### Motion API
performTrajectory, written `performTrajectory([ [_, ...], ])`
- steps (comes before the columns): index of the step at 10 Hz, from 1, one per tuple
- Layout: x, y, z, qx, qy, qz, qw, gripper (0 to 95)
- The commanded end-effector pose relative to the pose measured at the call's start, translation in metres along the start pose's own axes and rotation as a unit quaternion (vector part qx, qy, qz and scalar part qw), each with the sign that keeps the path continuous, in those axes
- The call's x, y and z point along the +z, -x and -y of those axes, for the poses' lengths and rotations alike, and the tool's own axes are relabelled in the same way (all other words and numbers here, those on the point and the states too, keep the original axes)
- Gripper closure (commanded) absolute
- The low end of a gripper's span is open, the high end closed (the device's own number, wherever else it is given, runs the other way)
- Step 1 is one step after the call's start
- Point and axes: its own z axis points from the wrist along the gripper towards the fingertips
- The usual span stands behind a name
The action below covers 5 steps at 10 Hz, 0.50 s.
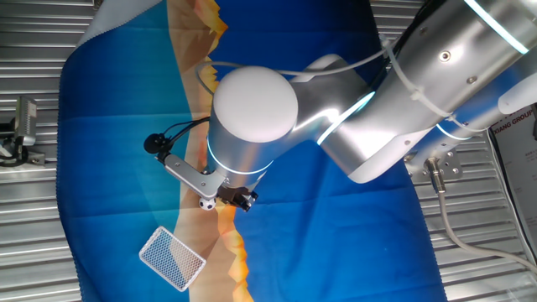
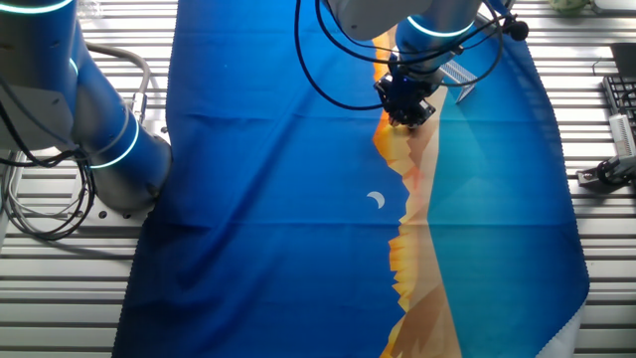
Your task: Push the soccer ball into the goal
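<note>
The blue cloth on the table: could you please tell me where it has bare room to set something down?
The blue cloth is bare across its wide dark-blue side, between the orange mountain print and the slatted table, and along the near teal stretch. It is crowded where the hand hangs by the soccer ball, with the goal just beyond.

Bare cloth (image 1: 117, 151) between soccer ball (image 1: 206, 203) and goal (image 1: 171, 257), no obstacle there.
</note>
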Motion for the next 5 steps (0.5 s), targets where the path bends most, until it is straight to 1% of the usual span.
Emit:
performTrajectory([
  [1,0.0004,0.0000,0.0005,-0.001,0.000,0.000,1.0000,95.0],
  [5,0.0000,-0.0019,0.0084,-0.009,0.001,0.001,1.0000,95.0],
])
